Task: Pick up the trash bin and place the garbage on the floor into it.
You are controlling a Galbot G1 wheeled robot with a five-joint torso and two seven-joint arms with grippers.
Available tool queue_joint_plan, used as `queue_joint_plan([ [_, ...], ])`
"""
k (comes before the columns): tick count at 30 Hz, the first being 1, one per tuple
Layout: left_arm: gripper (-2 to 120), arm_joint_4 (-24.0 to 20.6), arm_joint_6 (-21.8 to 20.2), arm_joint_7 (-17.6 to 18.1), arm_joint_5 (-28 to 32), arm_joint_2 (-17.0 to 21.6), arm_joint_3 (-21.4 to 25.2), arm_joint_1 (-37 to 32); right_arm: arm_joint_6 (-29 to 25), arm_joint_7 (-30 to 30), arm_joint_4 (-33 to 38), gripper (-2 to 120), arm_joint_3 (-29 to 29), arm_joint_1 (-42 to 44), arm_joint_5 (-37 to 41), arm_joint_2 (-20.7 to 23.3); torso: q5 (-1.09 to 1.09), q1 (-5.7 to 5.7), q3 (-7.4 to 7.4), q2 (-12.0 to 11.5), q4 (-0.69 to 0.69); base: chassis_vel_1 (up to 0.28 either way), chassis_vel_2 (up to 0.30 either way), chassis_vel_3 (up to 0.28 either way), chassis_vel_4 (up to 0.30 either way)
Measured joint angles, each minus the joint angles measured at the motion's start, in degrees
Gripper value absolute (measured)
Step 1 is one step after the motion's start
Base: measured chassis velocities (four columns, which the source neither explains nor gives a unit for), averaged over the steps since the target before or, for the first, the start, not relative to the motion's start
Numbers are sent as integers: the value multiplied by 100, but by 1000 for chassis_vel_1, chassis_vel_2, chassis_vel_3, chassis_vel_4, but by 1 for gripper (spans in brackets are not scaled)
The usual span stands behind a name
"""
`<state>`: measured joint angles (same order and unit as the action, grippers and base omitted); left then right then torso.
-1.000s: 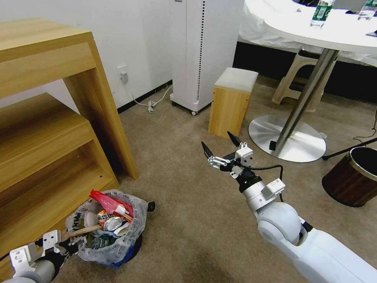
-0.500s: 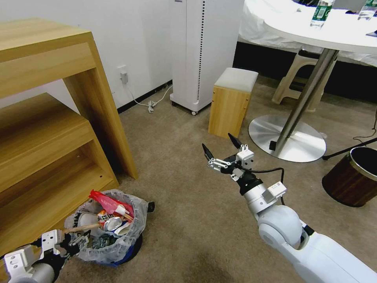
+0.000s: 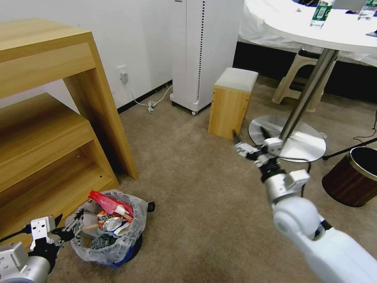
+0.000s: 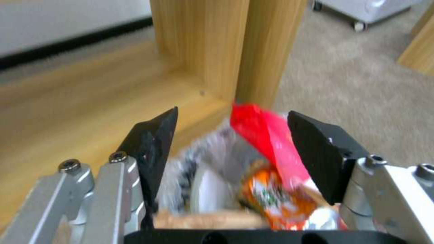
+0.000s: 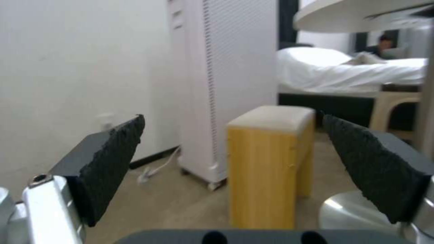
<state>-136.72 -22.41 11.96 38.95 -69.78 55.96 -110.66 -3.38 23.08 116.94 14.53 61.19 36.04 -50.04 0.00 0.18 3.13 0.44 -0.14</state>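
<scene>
- I'm not holding the trash bin (image 3: 107, 232): a second ago my left claw (image 3: 70, 228) was part open at its near rim, and now it sits at the lower left of the head view with its fingers apart, backed just off that rim.
- In the left wrist view the left claw's two black fingers (image 4: 154, 142) stand spread with the bin's contents between them, clamped on nothing.
- The bin stands upright on the floor (image 3: 188, 196), lower left of the frame, close against the wooden shelf unit (image 3: 51, 129).
- The garbage (image 3: 110, 216) is heaped inside it, a red wrapper (image 3: 105, 200) on top; I see no litter on the carpet.
- My right claw (image 3: 251, 141) has swung from mid-frame toward the right, now before the table's round metal base (image 3: 310, 143); it is wide open and empty.
- I judge the task essentially finished.
</scene>
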Motion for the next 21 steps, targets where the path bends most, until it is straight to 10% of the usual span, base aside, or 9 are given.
queue_joint_plan([
  [21,99,-72,318,-99,-548,-203,-313,247,1033,-27,-245,100,1289,1028,435,-233,0,0,0,0,-1,0,0,0,0],
])
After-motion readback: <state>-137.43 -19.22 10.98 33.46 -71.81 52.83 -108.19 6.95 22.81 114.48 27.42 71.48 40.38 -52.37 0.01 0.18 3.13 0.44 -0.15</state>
